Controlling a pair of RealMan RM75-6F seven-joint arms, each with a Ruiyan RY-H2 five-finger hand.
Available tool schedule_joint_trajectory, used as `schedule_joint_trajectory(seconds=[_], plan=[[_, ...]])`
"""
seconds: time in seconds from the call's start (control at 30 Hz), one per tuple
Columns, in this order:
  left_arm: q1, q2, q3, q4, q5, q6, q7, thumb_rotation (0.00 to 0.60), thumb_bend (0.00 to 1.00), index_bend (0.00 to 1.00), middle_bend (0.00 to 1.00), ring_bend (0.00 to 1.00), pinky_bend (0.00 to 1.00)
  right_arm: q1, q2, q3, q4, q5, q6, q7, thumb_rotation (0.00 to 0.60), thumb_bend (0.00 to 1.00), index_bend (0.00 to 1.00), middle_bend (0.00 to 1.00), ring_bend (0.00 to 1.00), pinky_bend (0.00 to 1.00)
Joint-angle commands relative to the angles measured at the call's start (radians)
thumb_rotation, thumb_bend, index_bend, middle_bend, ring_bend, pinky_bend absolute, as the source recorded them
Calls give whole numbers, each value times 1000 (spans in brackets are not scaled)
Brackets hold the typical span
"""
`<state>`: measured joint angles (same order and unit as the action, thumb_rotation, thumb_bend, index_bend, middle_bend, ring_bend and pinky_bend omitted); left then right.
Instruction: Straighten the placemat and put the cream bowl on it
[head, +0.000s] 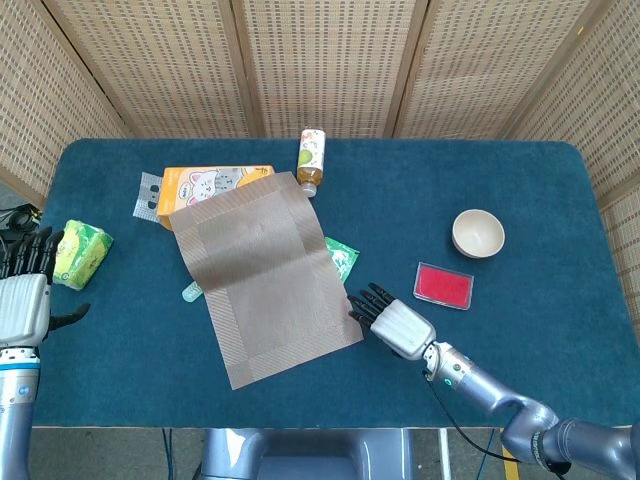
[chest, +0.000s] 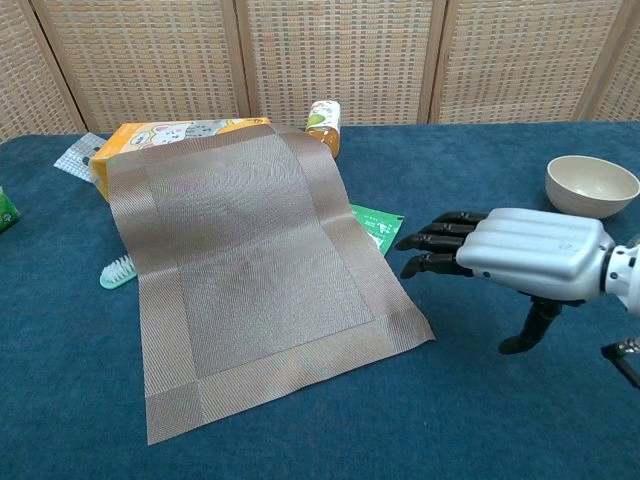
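Near the desk's (head: 560, 330) middle, the empty right robot hand (head: 392, 322) hovers, fingers spread, beside the crooked placemat (head: 262, 275); the bowl (head: 478, 233) sits toward the right edge. The left robot hand (head: 22, 300) hangs open off the left edge.
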<state>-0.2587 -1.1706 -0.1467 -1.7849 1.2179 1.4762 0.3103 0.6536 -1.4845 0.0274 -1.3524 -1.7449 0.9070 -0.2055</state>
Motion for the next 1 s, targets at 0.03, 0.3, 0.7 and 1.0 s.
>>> schedule_joint_trajectory(seconds=[0.03,0.3,0.7,1.0], plan=[[2,0,1,-1,4,0,1,600,0,0,0,0,0,11,-18,-1,9,13,-16,-12,600,0,174,0,0,0],[11,3,4,-14,19,2,2,600,0,0,0,0,0,60,-100,29,65,85,-83,-38,600,0,176,0,0,0],[17,10,-7,-16,19,-7,-18,600,0,0,0,0,0,112,-165,51,95,146,-113,-83,600,0,181,0,0,0],[21,16,-11,-19,24,-11,-28,600,0,0,0,0,0,142,-192,68,100,201,-134,-111,600,191,198,0,0,0]])
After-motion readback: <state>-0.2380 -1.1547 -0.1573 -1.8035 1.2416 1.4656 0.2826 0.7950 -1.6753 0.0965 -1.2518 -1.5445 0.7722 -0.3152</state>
